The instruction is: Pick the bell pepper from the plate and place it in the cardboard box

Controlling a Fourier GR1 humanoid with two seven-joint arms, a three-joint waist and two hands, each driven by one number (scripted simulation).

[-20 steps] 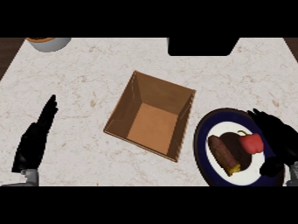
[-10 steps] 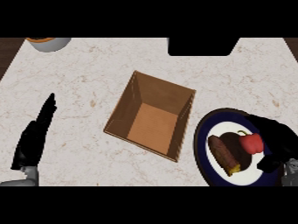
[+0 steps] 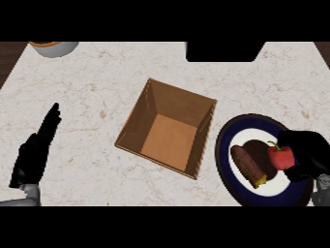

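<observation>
**Pepper still on plate; grasp closing, transfer not begun**

Status: early stage. The red bell pepper (image 3: 281, 156) sits on the right part of the dark-rimmed plate (image 3: 228, 130), next to a brown oblong food item (image 3: 248, 165) (prob. a sweet potato, can't confirm). Pepper not lifted as far as the head view shows; it appears to rest on the plate's white centre.

Right hand (image 3: 311, 154) is at the pepper's right side, touching or v. nearly so, fingers curled in twd it. Can't tell if they actually pinch it yet: the dark hand hides the contact side. Judgement: grasp is forming or just made, not confirmed.

Left hand (image 3: 35, 150) lies at the counter's left, well apart from everything, fingers straight, holding nothing. Resting.

Cardboard box (image 3: 167, 127) stands open betw. the two hands, just left of the plate, nothing visible inside. White marbled counter (image 3: 103, 77) elsewhere; a bowl (image 3: 52, 47) w/ orange contents at top-left edge, not involved.

Done: approach to pepper. Left: secure grip, lift off plate, carry left over the box's near wall, release inside. The other food item is close to the pepper, so a lift could nudge it.
</observation>
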